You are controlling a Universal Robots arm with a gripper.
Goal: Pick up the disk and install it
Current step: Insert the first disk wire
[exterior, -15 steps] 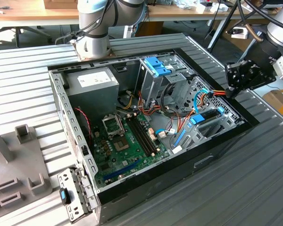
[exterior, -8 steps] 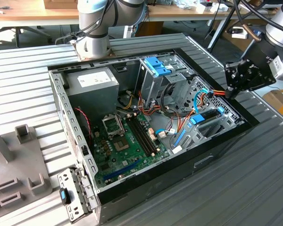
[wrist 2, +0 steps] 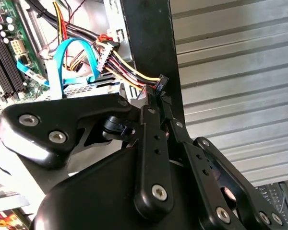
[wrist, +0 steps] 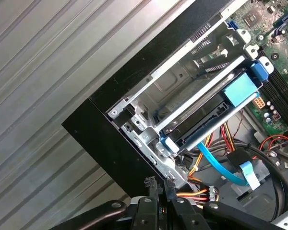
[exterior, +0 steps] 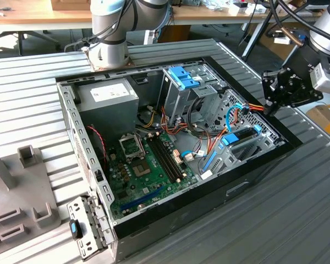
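The gripper (wrist: 158,183), jaws nearly together with a black wire connector held at the tips, hangs at the computer case (wrist: 101,139) rim beside the power wires (wrist: 194,194). The disk (wrist: 204,125) sits in its bay inside. Those wires could snag the jaws.

Disk (wrist: 205,120) in bay (wrist: 182,84) inside PC case (exterior: 247,179); tool (exterior: 267,110) at case rim, nr disk.

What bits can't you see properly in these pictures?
First wrist view: a silver metal cage rail covers most of the flat black hard drive in its bright blue plastic carrier.
Second wrist view: the black gripper blocks much of the black computer case.
Exterior view: the grey robot arm is cut off by the top edge.
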